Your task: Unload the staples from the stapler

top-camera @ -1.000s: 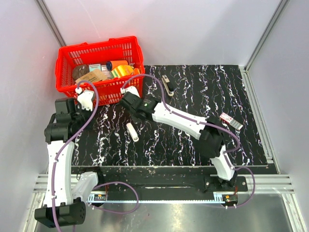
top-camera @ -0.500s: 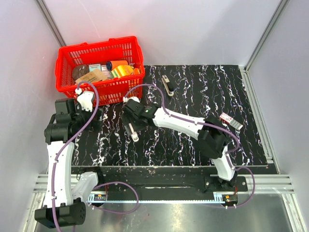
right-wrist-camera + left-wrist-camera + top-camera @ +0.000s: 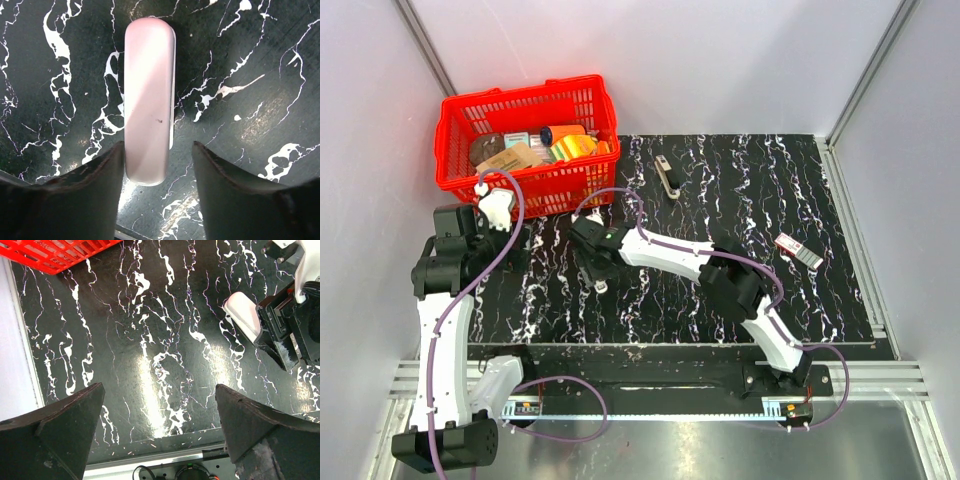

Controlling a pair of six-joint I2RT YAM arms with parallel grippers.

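Item: my right gripper (image 3: 157,150), jaws spread, has dropped astride the white stapler (image 3: 149,95); unloading not begun.

A black tabletop (image 3: 840,200) veined with white marbling fills the middle, boxed in by plain pale walls (image 3: 720,60) at 9, 12 and 3 o'clock. Aluminium posts (image 3: 865,70) run up the back corners at 11 and 1 o'clock. A brushed metal shelf (image 3: 700,450), possibly steel, lies at 6 o'clock. Soft light leaves a dull glare (image 3: 150,390) on the black surface.
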